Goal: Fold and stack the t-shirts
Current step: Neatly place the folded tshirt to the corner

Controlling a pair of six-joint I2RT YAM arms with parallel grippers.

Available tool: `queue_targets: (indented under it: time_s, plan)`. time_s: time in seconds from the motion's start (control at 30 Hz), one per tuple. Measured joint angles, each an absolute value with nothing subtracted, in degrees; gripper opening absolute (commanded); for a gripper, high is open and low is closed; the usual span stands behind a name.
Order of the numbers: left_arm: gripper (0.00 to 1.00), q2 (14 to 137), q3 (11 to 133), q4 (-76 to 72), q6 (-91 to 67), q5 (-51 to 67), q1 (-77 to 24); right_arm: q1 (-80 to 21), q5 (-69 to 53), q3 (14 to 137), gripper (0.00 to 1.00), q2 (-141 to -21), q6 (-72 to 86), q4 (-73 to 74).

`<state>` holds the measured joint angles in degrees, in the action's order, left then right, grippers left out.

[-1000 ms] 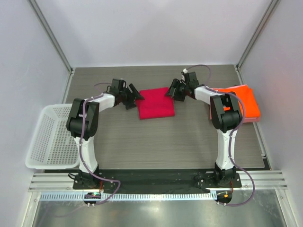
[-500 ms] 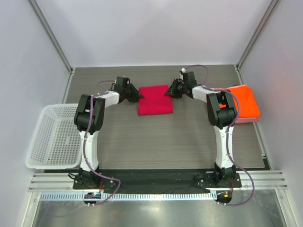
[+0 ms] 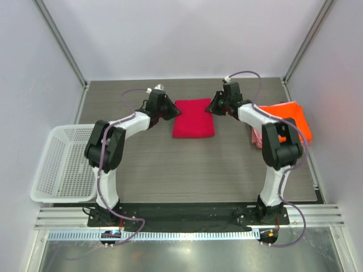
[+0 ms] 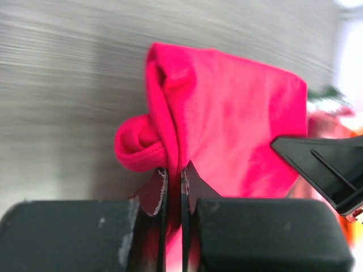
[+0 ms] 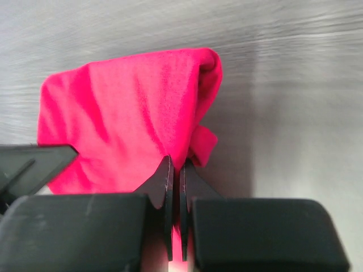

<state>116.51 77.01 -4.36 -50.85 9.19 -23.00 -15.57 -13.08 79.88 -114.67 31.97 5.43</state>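
Note:
A folded crimson-magenta t-shirt (image 3: 193, 118) is held up just over the far middle of the table. My left gripper (image 3: 173, 111) is shut on its left far corner; in the left wrist view the cloth (image 4: 227, 130) is pinched between the jaws of that gripper (image 4: 173, 170). My right gripper (image 3: 211, 107) is shut on the right far corner, with the same shirt (image 5: 130, 119) nipped in its jaws (image 5: 176, 164). A bright orange t-shirt (image 3: 286, 116) lies folded at the right, on top of a pale pink t-shirt (image 3: 256, 139) whose edge shows under it.
A white mesh basket (image 3: 62, 164) stands at the left edge of the table. Frame posts (image 3: 62, 42) and pale walls close in the back and sides.
Both grippers closed onto the far corners of the crimson shirt. The shirt has shifted a little to the right and the arms have reached farther back.

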Motion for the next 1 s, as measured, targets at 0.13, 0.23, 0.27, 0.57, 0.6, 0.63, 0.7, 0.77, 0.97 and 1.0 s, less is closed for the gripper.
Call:
queue_targets:
  time_s: [0.13, 0.23, 0.27, 0.57, 0.6, 0.63, 0.7, 0.77, 0.97, 1.0]
  plan:
    - [0.0, 106.6, 76.1, -5.0, -50.7, 4.1, -31.0, -15.8, -5.4, 77.5, 0.01, -99.9, 31.5, 11.9]
    - [0.0, 101.4, 77.3, -6.1, -50.8, 0.6, -38.7, -15.3, 2.9, 78.5, 0.01, -89.3, 31.3, 18.3]
    - [0.0, 100.7, 78.3, -6.2, -50.9, -0.1, -40.9, -14.8, 5.0, 79.0, 0.01, -86.5, 31.1, 20.6]
    - [0.0, 108.6, 97.9, -6.3, -52.6, -1.5, -54.6, -1.6, 21.8, 84.4, 0.01, -73.4, 26.3, 38.9]
    - [0.0, 111.3, 101.2, -6.6, -52.8, -1.5, -55.3, 0.5, 22.3, 85.0, 0.01, -73.6, 25.7, 40.0]
    - [0.0, 113.8, 104.1, -7.2, -53.2, -1.3, -55.8, 2.8, 22.8, 85.7, 0.01, -73.9, 25.1, 41.4]
    - [0.0, 119.6, 110.2, -6.7, -54.0, -0.4, -56.8, 7.4, 23.3, 86.0, 0.01, -74.3, 23.9, 43.4]
    - [0.0, 125.7, 116.5, -6.8, -55.2, 0.6, -57.5, 12.1, 24.2, 86.0, 0.01, -74.8, 22.6, 45.2]
    - [0.0, 138.0, 125.0, -7.4, -58.6, 0.9, -59.9, 17.9, 25.5, 86.1, 0.01, -76.9, 20.4, 47.8]
    - [0.0, 139.1, 125.8, -7.6, -59.0, 0.7, -60.2, 18.3, 25.6, 86.3, 0.01, -77.8, 20.1, 48.0]
